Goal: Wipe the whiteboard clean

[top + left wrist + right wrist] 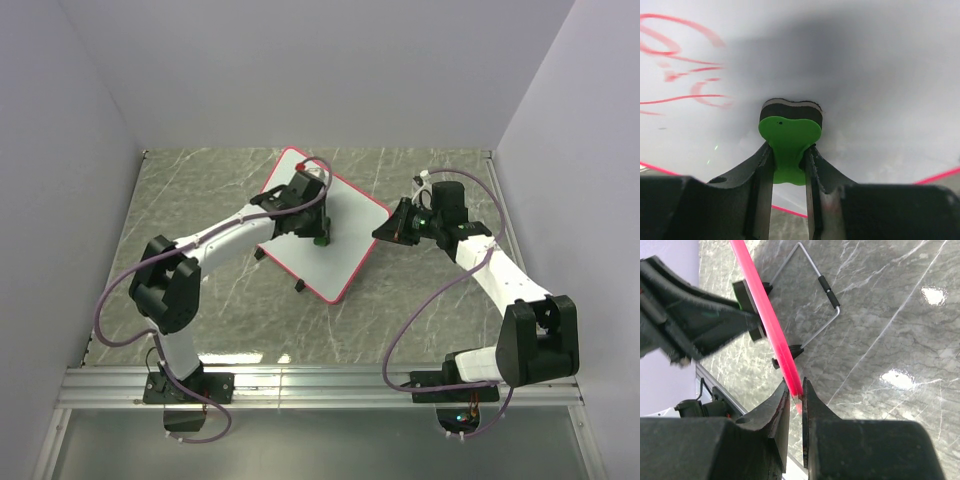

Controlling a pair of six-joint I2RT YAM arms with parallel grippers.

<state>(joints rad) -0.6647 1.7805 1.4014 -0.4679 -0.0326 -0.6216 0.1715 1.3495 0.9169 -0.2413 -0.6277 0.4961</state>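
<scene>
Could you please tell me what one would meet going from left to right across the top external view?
Left arm's elbow → whiteboard → right gripper, clamped on the board's edge → right arm's elbow.

The whiteboard (pixel 350 245) is occupying the middle of the worktop (pixel 190 185), a wire stand (pixel 829 292) filling the gap beneath. The left arm (pixel 225 235) is crossing its near-left side, the left end effector (pixel 790 150) holding a green eraser (pixel 790 131) against the face. The right end effector (pixel 796 397) is clamping the right edge. Bare worktop is lying open at far left and along the near side.
</scene>
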